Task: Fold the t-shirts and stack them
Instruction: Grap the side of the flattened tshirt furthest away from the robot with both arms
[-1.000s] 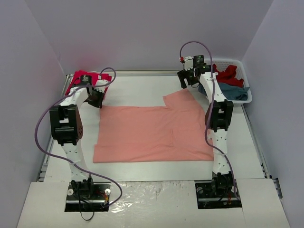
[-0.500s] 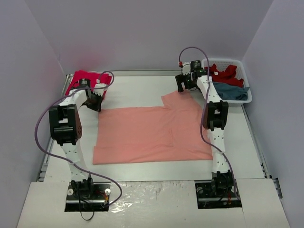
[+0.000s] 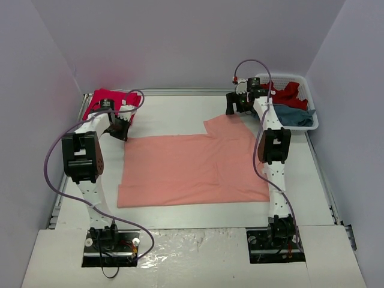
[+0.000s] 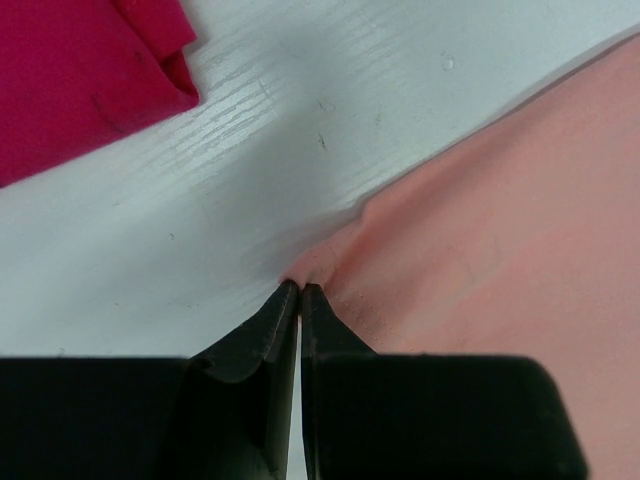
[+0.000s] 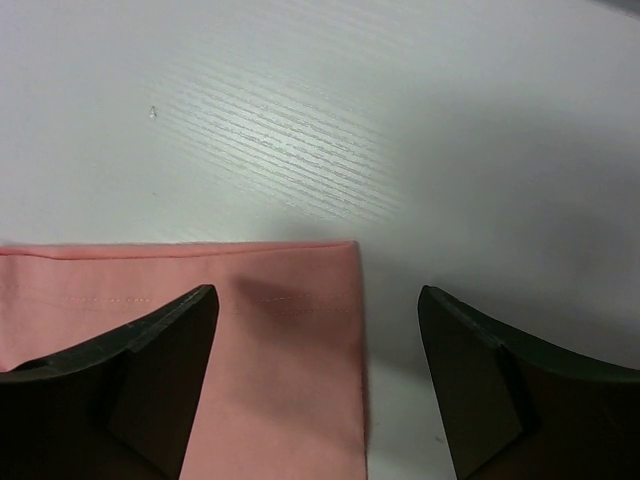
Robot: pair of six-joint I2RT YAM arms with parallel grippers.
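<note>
Since the white table (image 3: pixel 180 114) has the salmon t-shirt (image 3: pixel 180 171) spread flat across its middle with one side already turned in, I'd say we're mid-fold on this one, right at the bit where the two far corners get grabbed. Over in the far left corner a crimson t-shirt (image 3: pixel 99 99) sits folded, looks like the start of the stack. The white basket (image 3: pixel 307 84) at the far right holds a red tee (image 3: pixel 289 95) and a teal tee (image 3: pixel 295 115) waiting their turn. Left gripper (image 4: pixel 299 287) is down at the shirt's far left edge, jaws pressed together, and a small pucker of salmon cloth runs right into the tips, so it reads as pinching that edge. Right gripper (image 5: pixel 315 292) hangs over the far right sleeve corner with its jaws spread wide, one finger above cloth and the other above bare table, holding nothing. I can't tell if it's touching down. My guess for the next move is that the right one has to drop and close on that hem corner. Then both need to lift evenly, or the cloth will skew.
</note>
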